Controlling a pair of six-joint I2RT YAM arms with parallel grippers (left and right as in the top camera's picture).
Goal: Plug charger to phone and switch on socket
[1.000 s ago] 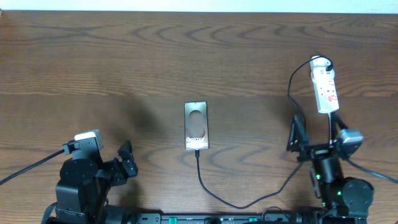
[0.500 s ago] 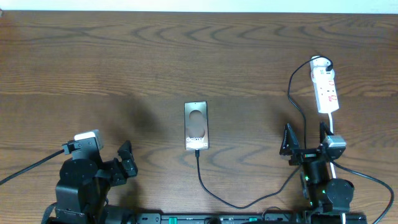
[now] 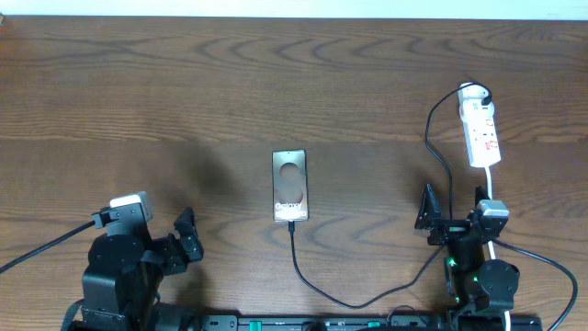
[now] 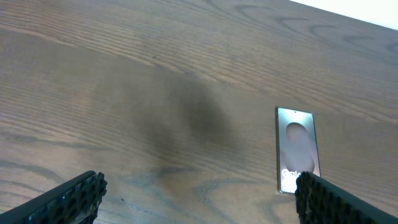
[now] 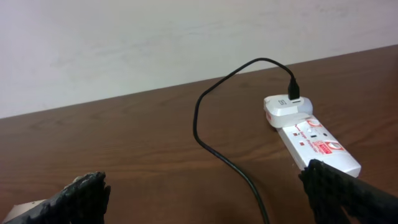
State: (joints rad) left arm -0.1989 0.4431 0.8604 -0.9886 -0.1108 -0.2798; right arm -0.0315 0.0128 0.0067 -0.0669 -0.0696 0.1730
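The dark wood-grain worktop [image 3: 184,83] fills the overhead view, with a pale wall along its far edge.

The left arm [image 3: 119,267] sits at the near left corner. Its jaws stand wide apart with nothing between them: in the left wrist view the two dark fingers [image 4: 68,199] show only at the bottom corners, over bare wood. The right arm [image 3: 478,267] sits at the near right. Its jaws are likewise spread and empty, pointing toward the socket [image 3: 481,133] but short of it and not touching it.

The socket is a white strip lying flat near the far right of the worktop, its length running roughly toward the right arm. It has red marks on its face, and whether its switch is on cannot be told. Its white cord [image 3: 491,184] leaves the near end and passes beside the right arm.

The phone [image 3: 289,187] lies flat near the middle of the worktop, well apart from both arms, with a pale circle and white lettering on its face.

The charger [image 3: 312,285] is a thin black cable. It meets the phone's near short edge, loops toward the front of the worktop, then runs right and curves up left of the socket. Its far end goes into a white adapter [image 5: 286,111] seated on the socket's far end.
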